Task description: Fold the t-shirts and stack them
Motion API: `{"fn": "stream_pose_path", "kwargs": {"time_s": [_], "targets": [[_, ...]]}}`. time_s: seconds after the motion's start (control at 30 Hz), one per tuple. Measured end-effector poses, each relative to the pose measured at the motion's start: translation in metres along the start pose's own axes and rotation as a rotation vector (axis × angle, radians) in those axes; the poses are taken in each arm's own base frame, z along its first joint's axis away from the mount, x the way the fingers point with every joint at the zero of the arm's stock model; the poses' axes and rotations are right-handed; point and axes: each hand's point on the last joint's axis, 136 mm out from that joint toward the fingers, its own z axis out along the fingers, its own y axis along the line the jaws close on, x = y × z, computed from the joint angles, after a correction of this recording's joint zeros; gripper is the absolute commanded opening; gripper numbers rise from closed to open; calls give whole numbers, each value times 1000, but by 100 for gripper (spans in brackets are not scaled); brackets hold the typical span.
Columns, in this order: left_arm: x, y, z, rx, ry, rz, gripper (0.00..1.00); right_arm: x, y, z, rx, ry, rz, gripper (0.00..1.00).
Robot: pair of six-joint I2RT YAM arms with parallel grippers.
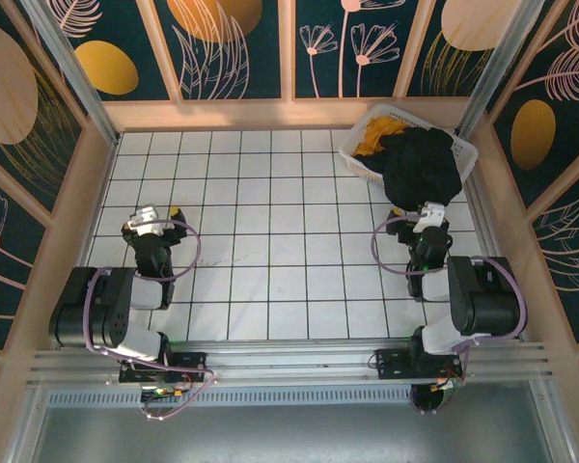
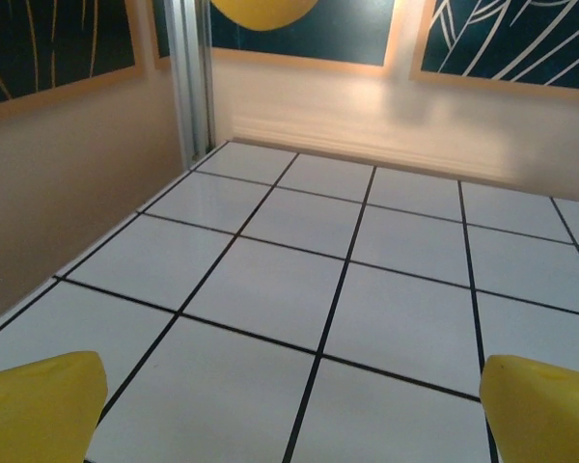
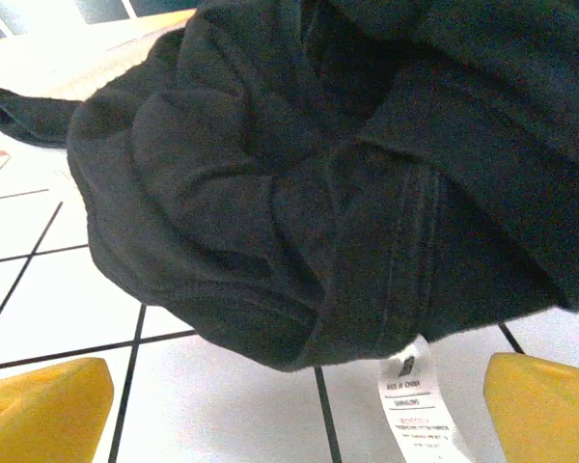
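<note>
Spilling over the near rim of the white lattice basket (image 1: 357,162) in the far right corner, the black t-shirt (image 1: 423,166) hangs bunched onto the tiled table (image 1: 270,241). The mustard-yellow t-shirt (image 1: 378,133) is heaped behind it inside the basket. A white care label (image 3: 420,400) dangles from the black cloth's edge. The right gripper (image 1: 427,210) sits just before that cloth, jaws spread wide and empty; whether it touches is unclear. The left gripper (image 1: 157,216) hovers equally wide over bare tiles, well apart.
</note>
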Motion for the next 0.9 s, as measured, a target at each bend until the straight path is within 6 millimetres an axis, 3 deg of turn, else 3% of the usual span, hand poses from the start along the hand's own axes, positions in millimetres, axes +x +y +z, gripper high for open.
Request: {"fn": "stream_pose_path", "kwargs": {"time_s": [0.1, 0.17, 0.23, 0.33, 0.37, 0.43, 0.5, 0.6, 0.7, 0.8, 0.9], "targets": [[-39, -10, -5, 4, -74, -12, 99, -46, 18, -3, 23, -61, -3, 99], [-81, -13, -17, 2, -174, -55, 99, -105, 30, -8, 30, -136, 69, 99], [-122, -11, -24, -20, -249, -117, 99, -177, 32, -15, 33, -214, 183, 99], [-176, -6, -22, -76, -263, -291, 99, -259, 14, -27, 62, -257, 397, 97], [-193, -7, -19, -85, -243, -364, 99, -275, 5, -31, 65, -266, 446, 89], [-226, -15, -18, -50, -241, -491, 99, -288, -14, -35, 64, -259, 507, 78], [-242, -28, -16, 22, -216, -566, 99, -280, -33, -29, 111, -194, 558, 78], [-248, -68, 9, 165, -83, -625, 99, -266, -48, 8, 205, -22, 585, 81], [-218, -119, 36, 282, 103, -634, 99, -238, -57, 54, 280, 154, 594, 81], [-164, -168, 32, 370, 315, -601, 99, -173, -70, 89, 352, 377, 598, 81], [-136, -203, 14, 445, 440, -573, 99, -100, -77, 102, 415, 596, 606, 78]]}}
